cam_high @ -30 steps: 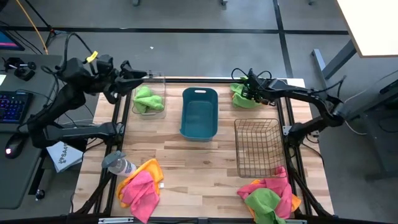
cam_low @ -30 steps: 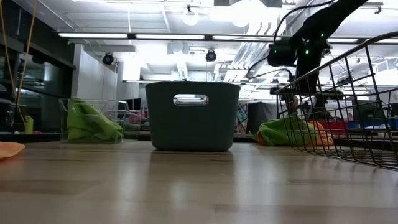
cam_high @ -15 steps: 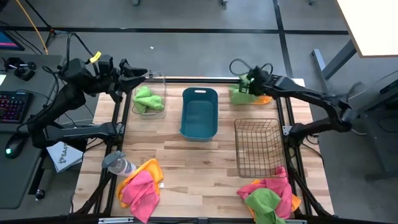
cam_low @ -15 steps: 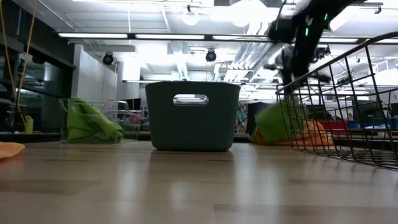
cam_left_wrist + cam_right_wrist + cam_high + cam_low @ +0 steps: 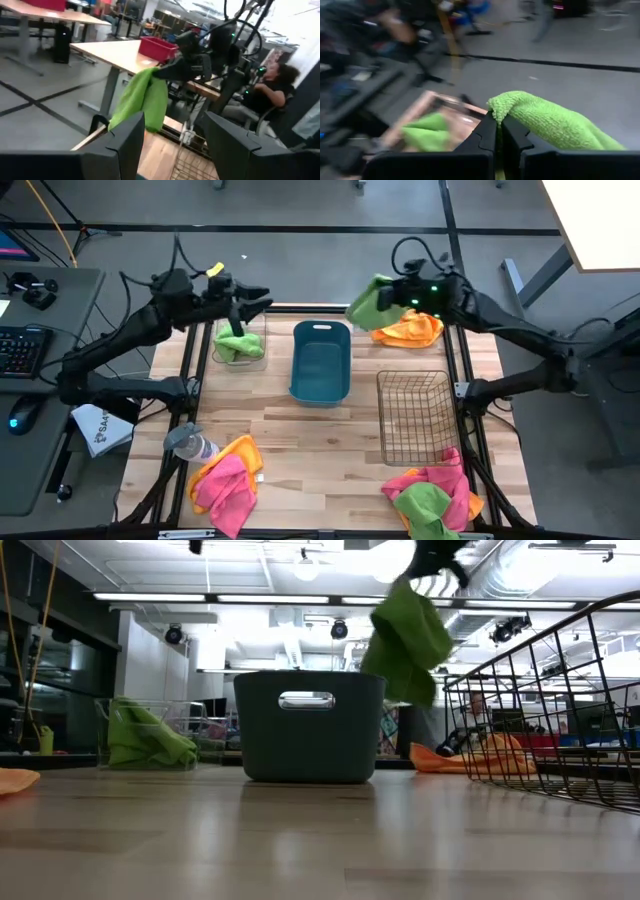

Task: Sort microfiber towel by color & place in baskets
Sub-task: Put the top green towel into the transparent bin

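My right gripper point(image 5: 388, 296) hangs above the table's far edge, between the teal tub point(image 5: 320, 362) and the orange towel point(image 5: 410, 330), shut on a green towel point(image 5: 364, 302). In the low view this green towel point(image 5: 405, 638) dangles high beside the tub point(image 5: 310, 726). My left gripper point(image 5: 256, 300) stands open over the far side of the clear bin point(image 5: 240, 340), touching nothing. A green towel point(image 5: 148, 738) lies inside the bin. The wire basket point(image 5: 415, 416) stands at the right. My right gripper pinches a bunched upper edge of the green towel point(image 5: 496, 108) between its two shut fingers point(image 5: 487, 135). The fingers point roughly level toward the table's left. The towel point(image 5: 142, 102) hangs slack below them, clear of the table and of the orange towel.
Mixed pink, orange and green towels lie piled at the near left point(image 5: 225, 475) and near right point(image 5: 432, 492). A plastic bottle point(image 5: 190, 442) lies by the left pile. A person sits beyond the table point(image 5: 267, 92).
My right gripper has taken hold of the green towel, raised it off the orange towel and carried it toward the table's left. The orange towel stays on the table, now uncovered. My left gripper has shifted a little toward the table's right, above the clear bin.
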Action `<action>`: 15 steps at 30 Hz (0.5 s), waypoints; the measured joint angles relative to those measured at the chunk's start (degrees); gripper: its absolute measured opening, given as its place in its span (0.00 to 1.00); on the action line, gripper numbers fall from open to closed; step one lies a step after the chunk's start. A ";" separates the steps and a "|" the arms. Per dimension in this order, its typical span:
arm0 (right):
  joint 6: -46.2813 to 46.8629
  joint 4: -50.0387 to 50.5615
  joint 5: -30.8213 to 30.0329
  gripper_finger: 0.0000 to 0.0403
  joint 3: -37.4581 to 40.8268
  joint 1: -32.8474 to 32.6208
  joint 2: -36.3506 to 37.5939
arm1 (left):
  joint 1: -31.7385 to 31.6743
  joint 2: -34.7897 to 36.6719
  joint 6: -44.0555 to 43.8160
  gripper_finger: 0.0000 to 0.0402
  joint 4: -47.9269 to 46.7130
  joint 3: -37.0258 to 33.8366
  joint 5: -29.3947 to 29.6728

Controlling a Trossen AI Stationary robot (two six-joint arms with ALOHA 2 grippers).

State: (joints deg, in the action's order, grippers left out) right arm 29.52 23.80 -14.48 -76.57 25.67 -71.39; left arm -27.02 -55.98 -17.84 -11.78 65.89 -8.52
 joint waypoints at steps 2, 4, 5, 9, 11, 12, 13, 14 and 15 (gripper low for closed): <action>0.02 -7.28 3.74 0.00 -0.02 -1.00 -3.15 | 0.10 -0.51 0.01 0.47 2.59 0.00 -1.59; 0.01 -15.51 7.72 0.00 -0.02 -2.13 -7.01 | 0.06 -0.25 -0.03 0.47 5.32 0.00 -3.70; 0.00 -20.11 9.96 0.00 -0.02 -2.69 -9.04 | 0.06 0.17 0.02 0.47 6.36 0.00 -4.40; 1.27 -35.12 18.65 0.00 -0.48 -3.97 -16.12 | 0.06 2.61 2.14 0.47 6.88 0.08 -3.99; 2.13 -37.13 21.88 0.00 -2.36 -4.29 -19.02 | 0.06 3.20 3.00 0.47 5.12 0.13 -2.55; 1.95 -36.69 23.49 0.00 -3.47 -4.45 -20.25 | 0.06 3.27 3.04 0.48 4.29 0.13 -2.25; 1.45 -36.19 25.14 0.00 -4.68 -4.56 -21.42 | 0.08 3.11 3.15 0.48 3.53 0.13 -2.07; 0.82 -35.88 26.84 0.00 -5.99 -4.76 -22.48 | 0.15 2.86 3.50 0.48 2.55 0.13 -2.06; 0.02 -35.30 28.56 0.00 -7.15 -5.11 -23.26 | 0.33 2.61 4.20 0.49 1.63 0.11 -2.11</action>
State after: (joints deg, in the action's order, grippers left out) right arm 29.54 -11.50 14.09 -83.73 20.56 -94.65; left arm -26.69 -53.37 -13.63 -10.15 66.00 -10.63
